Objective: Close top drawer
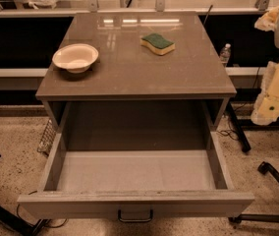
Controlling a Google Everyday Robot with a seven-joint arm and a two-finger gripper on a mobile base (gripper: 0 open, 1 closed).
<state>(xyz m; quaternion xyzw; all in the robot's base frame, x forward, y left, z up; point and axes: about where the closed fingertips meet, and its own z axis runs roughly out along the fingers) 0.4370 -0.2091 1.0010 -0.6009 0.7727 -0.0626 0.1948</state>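
Observation:
The top drawer (134,202) of the grey-brown cabinet is pulled far out toward me. Its long tray is empty and shows a pale grey floor (134,171). The flat front panel sits at the bottom of the view, with one small dark pull handle (135,215) at its centre. My arm is at the right edge, raised beside the cabinet. My gripper (267,109) hangs at the arm's lower end, to the right of the drawer and above it, touching nothing.
On the cabinet top (129,77) are a cream bowl (75,58) at the left and a green-and-yellow sponge (157,43) at the back right. A water bottle (225,53) stands to the right of the cabinet. Chair legs (277,181) lie on the floor to the right.

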